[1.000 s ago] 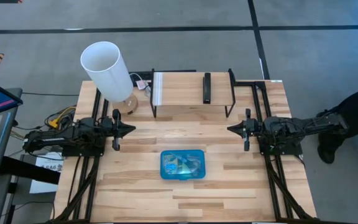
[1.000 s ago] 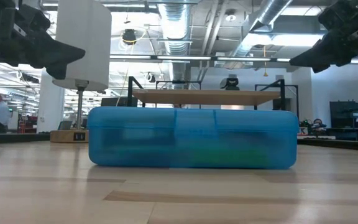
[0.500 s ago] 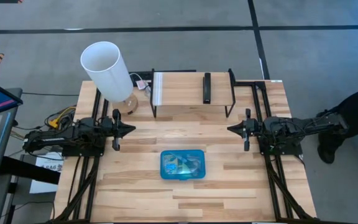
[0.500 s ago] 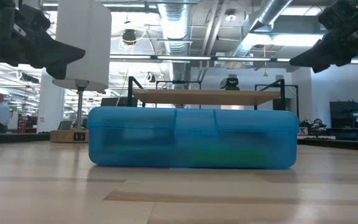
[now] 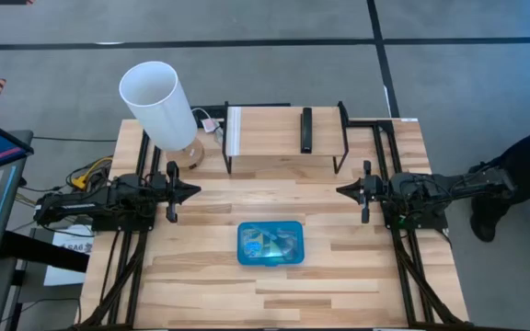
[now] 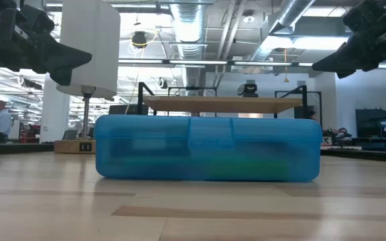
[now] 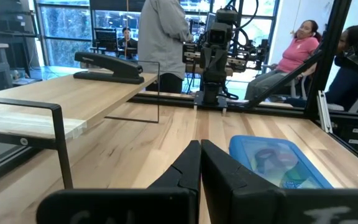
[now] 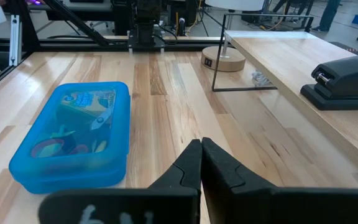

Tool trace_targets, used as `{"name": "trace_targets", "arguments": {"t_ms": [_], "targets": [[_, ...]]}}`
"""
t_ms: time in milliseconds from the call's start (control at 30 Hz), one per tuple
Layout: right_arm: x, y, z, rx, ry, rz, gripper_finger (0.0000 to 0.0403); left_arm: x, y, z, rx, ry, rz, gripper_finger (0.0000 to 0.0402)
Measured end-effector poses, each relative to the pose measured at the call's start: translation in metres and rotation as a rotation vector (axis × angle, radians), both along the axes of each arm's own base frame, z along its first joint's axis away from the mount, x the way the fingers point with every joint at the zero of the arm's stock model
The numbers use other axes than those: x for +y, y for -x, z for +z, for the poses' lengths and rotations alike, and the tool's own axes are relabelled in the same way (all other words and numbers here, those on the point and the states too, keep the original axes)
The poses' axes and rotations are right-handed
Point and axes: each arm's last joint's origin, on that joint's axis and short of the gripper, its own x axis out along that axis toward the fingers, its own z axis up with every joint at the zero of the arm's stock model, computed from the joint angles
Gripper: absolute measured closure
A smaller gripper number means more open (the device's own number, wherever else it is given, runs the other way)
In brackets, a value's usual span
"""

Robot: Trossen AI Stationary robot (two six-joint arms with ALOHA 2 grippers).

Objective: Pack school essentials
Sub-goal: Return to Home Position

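The blue case [image 5: 241,245] lies closed on the counter [image 5: 247,198], between the two arms. The school essentials [image 8: 82,109] are inside it, visible through the blue plastic. The left end effector [image 5: 191,191] and the right end effector [image 5: 342,190] are both closed and empty, each raised at its own side, well apart from the case.

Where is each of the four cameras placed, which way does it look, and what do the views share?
High view: above the wooden table, looking straight down; both dark arms, left gripper, right gripper and the translucent blue plastic case show.
Low view: at table-top height, looking level at the case's side; arms in both upper corners.
Left wrist view: faces across the table toward the right arm; own shut fingers in front.
Right wrist view: faces the left arm; own shut fingers in front.
Shared: all four show the case.
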Motion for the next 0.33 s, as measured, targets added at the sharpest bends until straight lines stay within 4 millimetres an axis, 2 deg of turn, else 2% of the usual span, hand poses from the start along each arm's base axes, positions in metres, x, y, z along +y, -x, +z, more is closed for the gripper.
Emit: {"name": "trace_targets", "arguments": {"t_ms": [333], "targets": [[0.0, 0.0, 0.0, 0.0, 0.0, 0.0, 0.0375, 0.0, 0.0, 0.0, 0.0, 0.0, 0.0, 0.0401]]}}
